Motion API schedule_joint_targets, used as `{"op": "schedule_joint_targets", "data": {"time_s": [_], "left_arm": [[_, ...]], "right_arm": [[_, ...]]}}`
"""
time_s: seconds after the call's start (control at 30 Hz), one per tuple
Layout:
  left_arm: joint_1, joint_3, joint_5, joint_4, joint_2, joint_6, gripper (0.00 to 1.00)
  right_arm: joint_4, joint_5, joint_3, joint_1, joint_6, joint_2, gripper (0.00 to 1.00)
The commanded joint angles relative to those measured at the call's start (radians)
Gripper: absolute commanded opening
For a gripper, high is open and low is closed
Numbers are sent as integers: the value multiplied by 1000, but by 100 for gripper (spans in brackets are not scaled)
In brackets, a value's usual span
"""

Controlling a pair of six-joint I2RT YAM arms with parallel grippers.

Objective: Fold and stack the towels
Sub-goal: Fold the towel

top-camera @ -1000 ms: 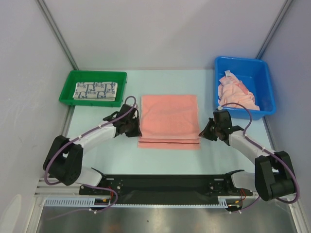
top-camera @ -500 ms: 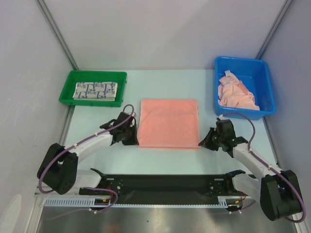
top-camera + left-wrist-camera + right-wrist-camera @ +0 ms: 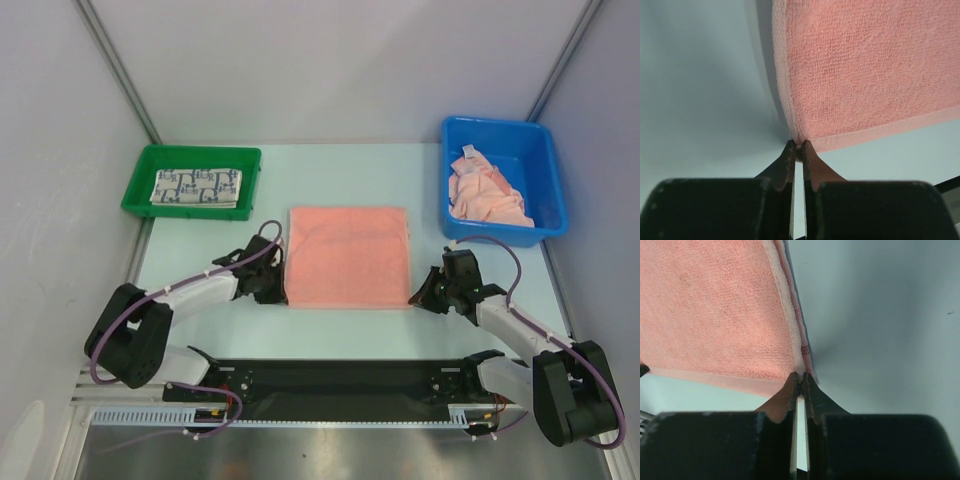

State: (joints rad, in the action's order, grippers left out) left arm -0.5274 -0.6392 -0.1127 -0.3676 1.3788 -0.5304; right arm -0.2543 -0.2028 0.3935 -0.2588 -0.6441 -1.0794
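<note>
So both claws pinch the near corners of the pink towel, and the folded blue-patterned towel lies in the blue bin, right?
Not quite. The top view shows the blue-patterned towel in the green tray; the blue bin holds crumpled pink towels. The rest stands: the left gripper and right gripper each pinch a near corner of the pink towel.

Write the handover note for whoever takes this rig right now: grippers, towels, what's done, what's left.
Left gripper: shut on the near left corner of the pink towel.
Right gripper: shut on its near right corner.
Done: pink towel lies flat mid-table, apparently folded over; a patterned towel sits folded in the green tray.
Crumpled pink towels wait in the blue bin.
To do: probably finish folding this one, stack it, then do the bin's towels.
</note>
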Motion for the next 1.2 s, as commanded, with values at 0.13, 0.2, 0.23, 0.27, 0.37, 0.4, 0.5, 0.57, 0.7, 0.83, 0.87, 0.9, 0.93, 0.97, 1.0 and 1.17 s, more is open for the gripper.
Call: {"op": "schedule_joint_targets", "data": {"time_s": [0.13,0.2,0.23,0.27,0.37,0.4,0.5,0.57,0.7,0.83,0.87,0.9,0.93,0.97,1.0,1.17], "left_arm": [[0,-63,47,-92,2,38,39],[0,-135,77,-132,-21,62,45],[0,-170,100,-174,-23,75,47],[0,-250,110,-192,-21,104,50],[18,-421,188,-220,31,177,53],[41,-463,177,-206,54,203,53],[82,-637,121,-185,170,309,56],[115,-759,22,-185,278,389,56],[167,-954,-64,-224,478,487,56],[221,-1120,-97,-277,659,590,55],[225,-1177,-97,-287,714,608,55],[236,-1204,-91,-313,747,622,55],[240,-1234,-90,-327,775,650,55],[245,-1281,-91,-338,799,664,55],[250,-1295,-100,-349,840,675,56],[268,-1346,-156,-350,917,748,57]], "right_arm": [[-88,71,62,3,43,52,32],[-144,97,137,6,50,70,37],[-152,100,168,7,63,72,38],[-142,95,195,7,75,55,39],[-70,66,326,18,152,-17,46],[-53,45,372,35,173,-93,48],[-8,-68,568,61,277,-309,51],[-51,-104,746,69,375,-417,51],[-144,-167,1003,96,515,-663,49],[-288,-188,1232,138,590,-894,44],[-304,-191,1269,148,604,-921,43],[-318,-199,1327,153,632,-954,42],[-351,-216,1360,158,641,-982,43],[-381,-246,1396,161,671,-1046,44],[-411,-257,1468,161,695,-1076,45],[-569,-280,1639,164,825,-1217,47]]}}
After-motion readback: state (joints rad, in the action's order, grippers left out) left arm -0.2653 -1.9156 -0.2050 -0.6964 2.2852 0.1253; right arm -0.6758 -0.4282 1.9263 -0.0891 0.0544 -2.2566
